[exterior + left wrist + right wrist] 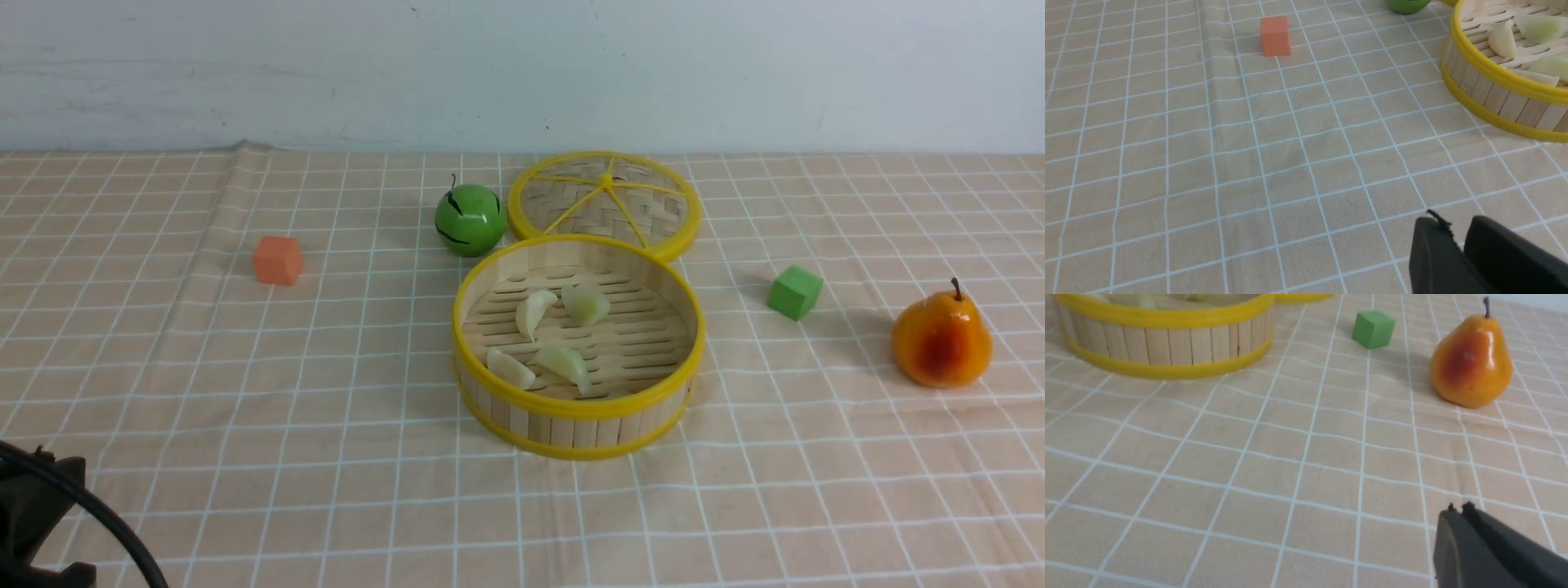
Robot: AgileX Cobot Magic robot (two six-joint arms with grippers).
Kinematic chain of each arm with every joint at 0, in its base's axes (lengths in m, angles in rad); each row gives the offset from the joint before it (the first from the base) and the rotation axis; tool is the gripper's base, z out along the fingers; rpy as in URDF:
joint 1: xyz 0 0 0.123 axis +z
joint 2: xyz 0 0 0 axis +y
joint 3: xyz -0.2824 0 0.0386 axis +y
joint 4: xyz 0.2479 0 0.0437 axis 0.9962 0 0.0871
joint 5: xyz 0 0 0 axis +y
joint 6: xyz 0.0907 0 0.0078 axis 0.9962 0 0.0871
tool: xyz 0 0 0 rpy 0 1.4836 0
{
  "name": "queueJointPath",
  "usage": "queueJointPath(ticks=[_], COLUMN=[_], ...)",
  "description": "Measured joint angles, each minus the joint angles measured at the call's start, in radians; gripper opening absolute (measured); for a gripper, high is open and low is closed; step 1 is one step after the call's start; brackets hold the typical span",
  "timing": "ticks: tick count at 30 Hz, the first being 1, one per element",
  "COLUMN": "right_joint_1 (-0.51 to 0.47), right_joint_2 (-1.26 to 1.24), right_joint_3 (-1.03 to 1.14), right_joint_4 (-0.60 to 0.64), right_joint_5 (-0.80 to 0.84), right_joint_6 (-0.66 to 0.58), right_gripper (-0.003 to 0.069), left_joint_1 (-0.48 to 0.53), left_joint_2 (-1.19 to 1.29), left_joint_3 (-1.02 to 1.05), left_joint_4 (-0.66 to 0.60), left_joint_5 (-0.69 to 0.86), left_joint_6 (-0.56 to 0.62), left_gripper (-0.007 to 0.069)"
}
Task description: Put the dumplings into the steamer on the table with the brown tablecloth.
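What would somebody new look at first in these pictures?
Probably the round steamer with yellow rims in the middle of the table, with four pale dumplings inside. Next, maybe the shiny orange pear over on the right, and the round green thing with dark stripes just behind the steamer, beside the woven lid.

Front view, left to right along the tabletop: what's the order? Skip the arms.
Orange cube → green ball → steamer → green cube → pear. Woven lid left out: it overlaps the steamer's span.
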Motion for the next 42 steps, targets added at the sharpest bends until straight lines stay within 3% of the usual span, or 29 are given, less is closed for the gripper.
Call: queueJointPath(ticks=[20,26,33,36,37,39,42], right_joint_1=[0.0,0.0,0.0,0.0,0.0,0.0,0.0], right_joint_2=[0.0,0.0,0.0,0.0,0.0,0.0,0.0], right_joint_3=[-0.002,-0.002,-0.002,-0.002,-0.002,-0.002,-0.002], right_joint_4=[0.005,0.008,0.012,0.012,0.012,0.014,0.014], right_joint_5=[0.014,0.014,0.014,0.014,0.014,0.016,0.016], right_joint_6=[-0.002,-0.002,-0.003,-0.003,-0.004,-0.004,-0.004], right_gripper=[0.0014,0.0021,0.0031,0.0034,0.0035,0.0039,0.0043], left_joint_1=[0.0,0.005,0.111,0.223,0.282,0.368,0.437], left_joint_2=[-0.001,-0.08,-0.391,-0.521,-0.54,-0.547,-0.547], left_joint_3=[0.007,0.157,0.357,0.429,0.455,0.466,0.47], left_joint_4=[0.003,0.025,0.061,0.058,0.027,-0.06,-0.163], left_joint_5=[-0.004,-0.053,-0.24,-0.345,-0.383,-0.411,-0.414], left_joint_6=[0.0,0.0,-0.03,-0.028,-0.015,0.029,0.112], left_gripper=[0.0133,0.0137,0.0105,0.0022,-0.0013,-0.0014,-0.0014])
